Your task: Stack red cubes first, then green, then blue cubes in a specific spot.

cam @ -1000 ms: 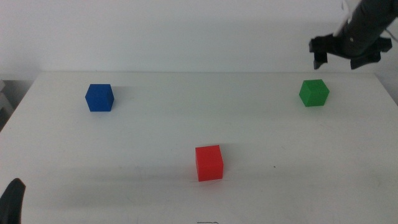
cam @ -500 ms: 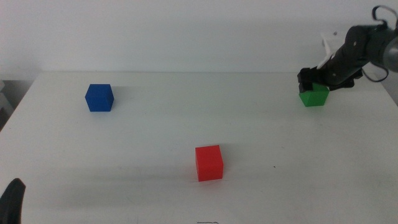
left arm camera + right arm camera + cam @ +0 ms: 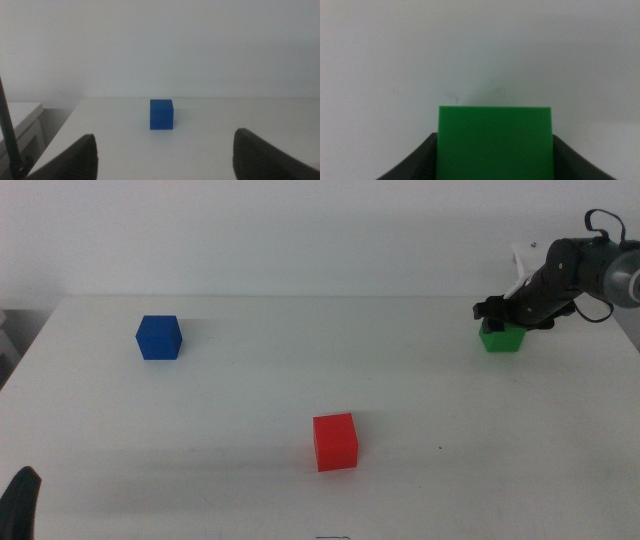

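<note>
The white counter (image 3: 300,370) carries three cubes, well apart from one another: the blue cube (image 3: 159,337) at the far left, the red cube (image 3: 335,442) near the middle front, and the green cube (image 3: 502,338) at the far right. None is stacked yet, and nothing marks the stacking spot on the bare surface.

The right claw (image 3: 500,320) is down on the green cube. In the right wrist view the green cube (image 3: 495,142) fills the space between the two dark jaws, which sit against its sides, so the claw looks closed on it, with the cube at counter level.

The left claw (image 3: 165,150) waits at the near left edge, jaws wide apart, facing the blue cube (image 3: 161,114) from a distance.

The main risk is order: the task wants red at the bottom, and the red cube sits untouched. If red simply counts as already on its spot, green goes on top next; the danger then is an off-centre placement. From the middle view, the claw appears to cover only the top of the green cube, so a shallow grip could let it twist or slip during the lift. A cube set down skewed or released early could tip off the red one or knock it aside.
</note>
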Action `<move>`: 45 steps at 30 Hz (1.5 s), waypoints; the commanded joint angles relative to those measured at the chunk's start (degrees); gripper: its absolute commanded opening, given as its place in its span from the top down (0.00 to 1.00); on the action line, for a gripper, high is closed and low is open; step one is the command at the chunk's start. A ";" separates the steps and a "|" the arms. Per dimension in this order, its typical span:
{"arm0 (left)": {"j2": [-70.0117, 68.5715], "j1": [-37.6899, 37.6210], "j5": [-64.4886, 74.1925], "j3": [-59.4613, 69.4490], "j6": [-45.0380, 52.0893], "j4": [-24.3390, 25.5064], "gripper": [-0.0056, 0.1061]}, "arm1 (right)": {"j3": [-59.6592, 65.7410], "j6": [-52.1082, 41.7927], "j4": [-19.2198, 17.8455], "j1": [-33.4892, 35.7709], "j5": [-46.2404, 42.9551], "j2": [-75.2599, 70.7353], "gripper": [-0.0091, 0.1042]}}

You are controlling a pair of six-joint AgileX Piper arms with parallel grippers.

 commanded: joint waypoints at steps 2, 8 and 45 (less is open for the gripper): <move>-1.18 -0.34 -4.74 -0.38 -0.45 -0.49 0.13 | -1.41 2.31 -0.94 -0.20 4.04 -7.57 0.93; -1.18 -0.34 -4.74 -0.38 -0.45 -0.49 0.13 | 15.56 7.69 -1.60 3.33 1.84 -25.03 0.93; -1.18 -0.34 -4.74 -0.38 -0.45 -0.49 0.13 | 15.61 51.54 -24.17 44.44 12.69 -23.50 0.93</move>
